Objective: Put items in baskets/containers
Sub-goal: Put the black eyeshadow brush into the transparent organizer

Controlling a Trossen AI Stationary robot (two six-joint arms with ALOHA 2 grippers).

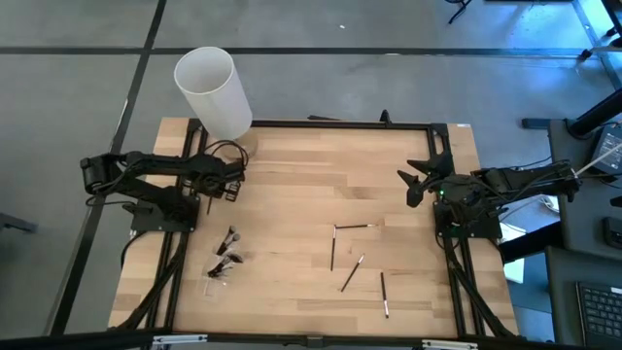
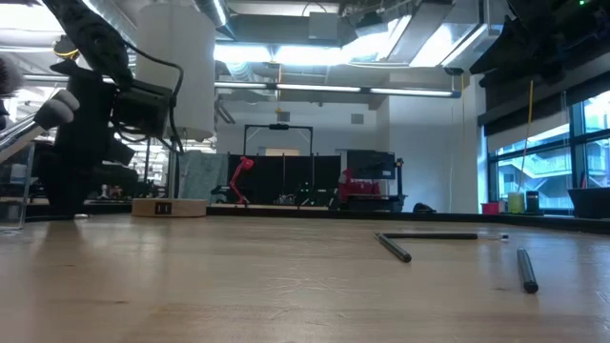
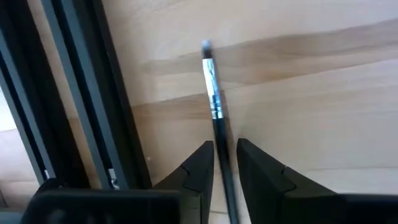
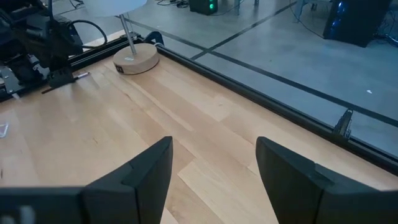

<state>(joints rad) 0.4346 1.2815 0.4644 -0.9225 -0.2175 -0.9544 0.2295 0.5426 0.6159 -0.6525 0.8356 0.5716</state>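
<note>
My left gripper is at the table's far left, closing on a thin dark makeup brush with a silver ferrule and a small pale tip. Several more dark brushes lie flat on the wood right of centre. A small cluster of brushes lies near the left, with something clear and barely visible by it; whether that is the cup I cannot tell. My right gripper is open and empty at the table's right side. My left gripper has the brush's dark handle between its two fingers. The brush lies along the fingers, its ferrule and bristle tip sticking out past the fingertips. The handle shows in the gap between the fingers. The brush seems to be still on the table.
A tall white cylinder on a round tan base stands at the far left corner, close to my left gripper. A black frame rail runs along the table's edges. Bare wood lies in the middle.
</note>
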